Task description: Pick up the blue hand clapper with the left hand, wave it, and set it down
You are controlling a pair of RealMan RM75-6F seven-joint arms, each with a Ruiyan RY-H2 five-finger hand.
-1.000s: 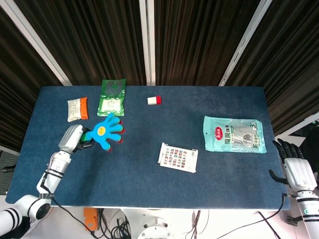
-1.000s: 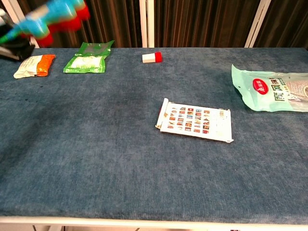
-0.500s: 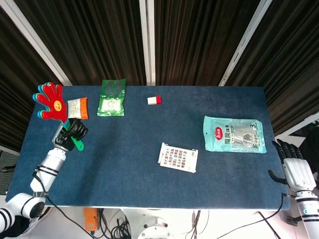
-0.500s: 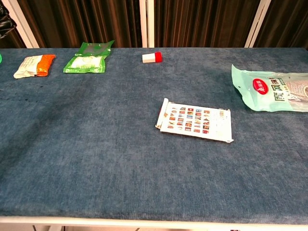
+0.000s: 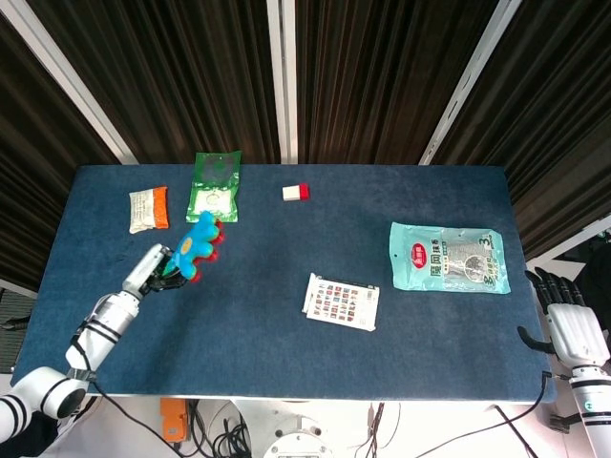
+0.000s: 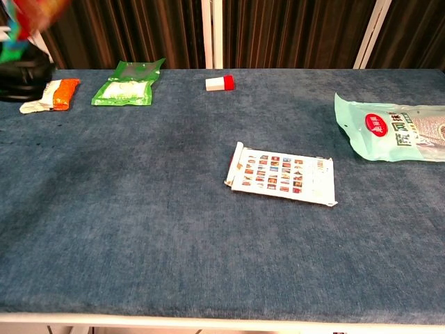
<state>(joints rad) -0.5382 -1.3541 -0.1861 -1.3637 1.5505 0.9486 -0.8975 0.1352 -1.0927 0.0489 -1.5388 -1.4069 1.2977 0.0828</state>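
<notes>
The blue hand clapper (image 5: 198,244), with red layers behind it, is lifted above the left part of the table. My left hand (image 5: 153,271) grips its green handle from the lower left. In the chest view the clapper (image 6: 33,15) is a blurred streak at the top left corner, above my left hand (image 6: 25,72). My right hand (image 5: 571,326) hangs past the table's right edge with its fingers apart and nothing in it.
On the blue table (image 5: 286,353) lie an orange-and-white packet (image 5: 148,208), a green packet (image 5: 214,187), a small red-and-white block (image 5: 296,193), a printed card (image 5: 341,301) and a pale green bag (image 5: 448,258).
The clapper has swung from the far upper left back toward the right, above the table. My left hand turned with it. My right hand has barely moved.
</notes>
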